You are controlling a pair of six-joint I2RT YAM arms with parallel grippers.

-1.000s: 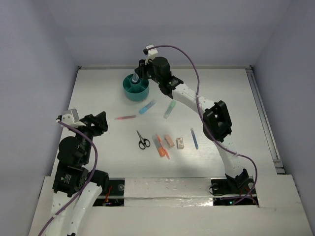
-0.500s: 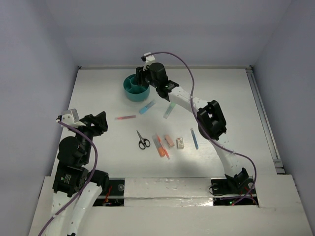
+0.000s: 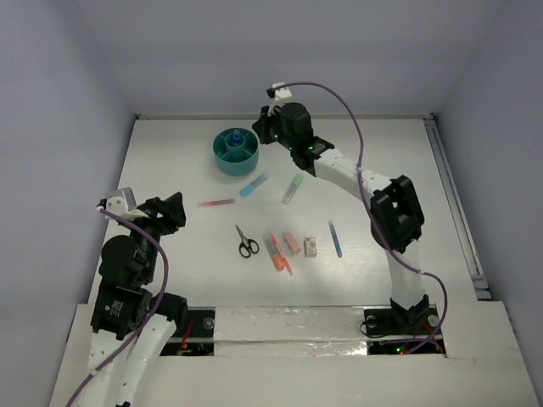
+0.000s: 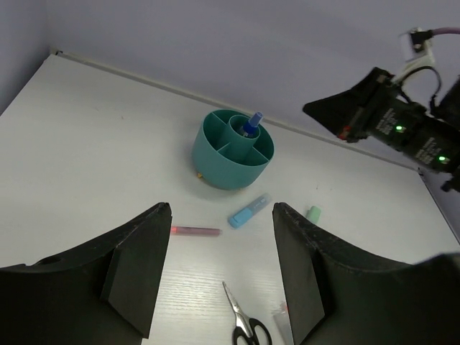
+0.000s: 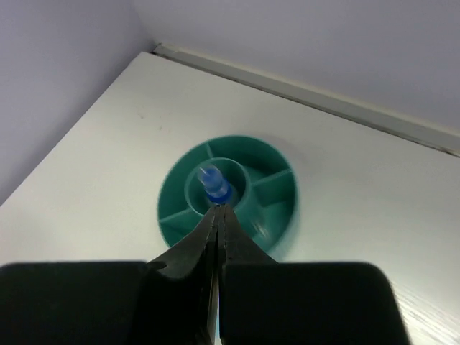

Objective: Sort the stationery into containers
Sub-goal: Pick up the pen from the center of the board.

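The round teal organiser (image 3: 229,163) stands at the back left, and a blue-capped clear bottle (image 3: 235,137) stands upright in its central cup. My right gripper (image 3: 260,134) hovers just right of the organiser, shut and holding nothing. In the right wrist view its tips (image 5: 217,209) sit just short of the bottle (image 5: 214,183). On the table lie a pink pen (image 3: 216,203), a blue marker (image 3: 253,185), a green marker (image 3: 292,188), scissors (image 3: 246,242), orange markers (image 3: 278,253), a pink eraser (image 3: 292,243), a white eraser (image 3: 310,247) and a blue pen (image 3: 335,239). My left gripper (image 4: 221,273) is open and raised at the near left.
In the left wrist view the organiser (image 4: 226,169) stands ahead, with the pink pen (image 4: 195,231), the blue marker (image 4: 249,210) and the scissors (image 4: 244,325) nearer. The right arm (image 4: 392,122) reaches in from the right. Walls close off the table's far and left edges.
My right gripper let go of the bottle in the central cup, drew back to the right and shut. The left arm has not moved.
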